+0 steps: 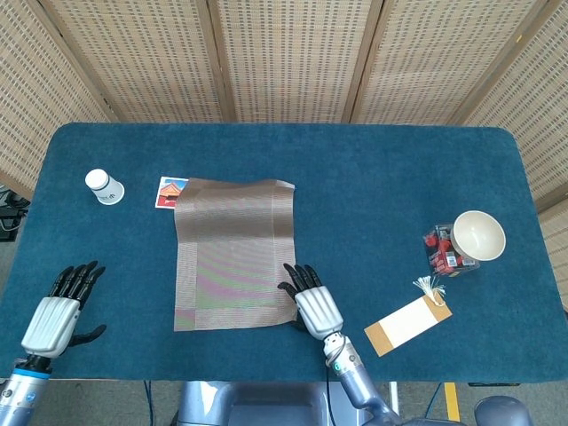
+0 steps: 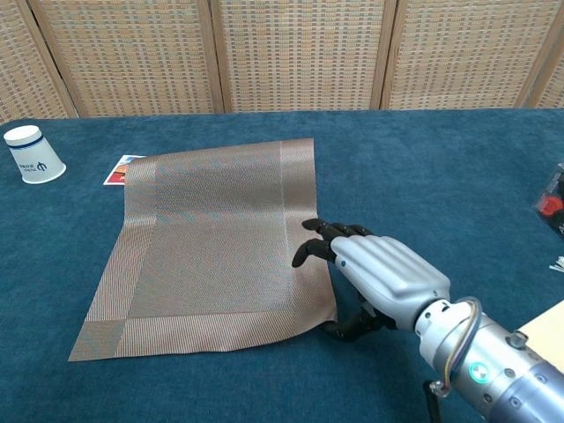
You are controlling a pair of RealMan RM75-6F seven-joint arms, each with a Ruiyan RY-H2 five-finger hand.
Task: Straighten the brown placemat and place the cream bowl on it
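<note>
- Where the right hand (image 1: 315, 306) sits at lower centre of the head view, its dark fingertips (image 2: 310, 247) lie over the right border of the brown placemat (image 1: 235, 253), palm down; the thumb curls at the mat's near right corner, which looks slightly lifted in the chest view. Whether thumb and fingers actually pinch the edge I cannot tell.
- From that hand the mat stretches up and to the left, long axis running toward the upper frame, skewed a little against the table edge (image 1: 266, 380).
- Well apart, at lower left, the left hand (image 1: 60, 311) hovers over bare cloth with fingers spread, holding nothing.
- Far right of frame, the cream bowl (image 1: 478, 234) rests on a clear box of red items (image 1: 441, 250), nearer the right arm.
- My judgement: straightening comes first, with a pull at this corner.
</note>
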